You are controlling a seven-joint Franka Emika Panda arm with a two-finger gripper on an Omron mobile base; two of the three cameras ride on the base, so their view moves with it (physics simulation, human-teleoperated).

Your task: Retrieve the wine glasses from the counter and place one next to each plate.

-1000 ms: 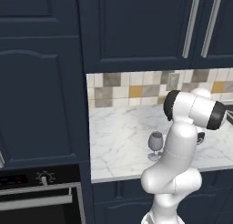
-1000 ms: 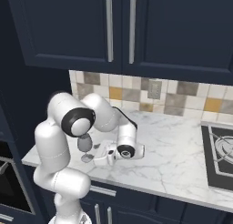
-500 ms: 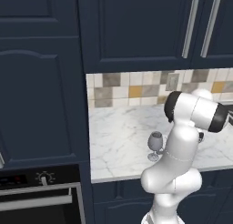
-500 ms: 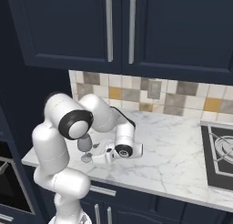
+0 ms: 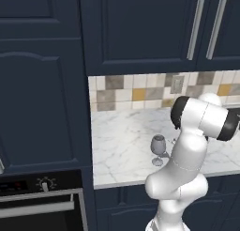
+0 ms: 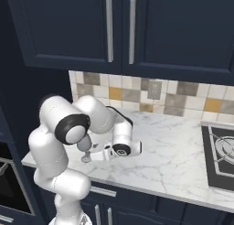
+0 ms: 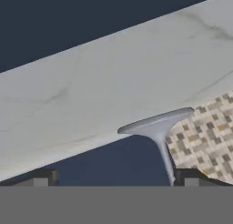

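Observation:
A clear greyish wine glass (image 5: 158, 149) stands upright on the white marble counter (image 5: 122, 141), near its front edge. In the right base view the wine glass (image 6: 83, 147) is half hidden behind my forearm, and my gripper (image 6: 97, 154) lies low and level, pointing at its stem. The hand view is rolled: the glass's round foot (image 7: 157, 123) and thin stem sit between my open fingers, close to the right fingertip (image 7: 191, 176). My gripper (image 7: 116, 180) is open and grips nothing. The plates are out of view.
A dark cooktop (image 6: 219, 151) sits in the counter to the right. Navy upper cabinets (image 6: 119, 27) hang low over the counter. A tall navy cabinet (image 5: 42, 84) with an oven (image 5: 42, 202) walls off the left end. Beige and brown tiles (image 6: 137, 93) back the counter.
My hand has edged a little left toward the wine glass and the elbow has shifted slightly. The jaws stay open and the glass has moved slightly.

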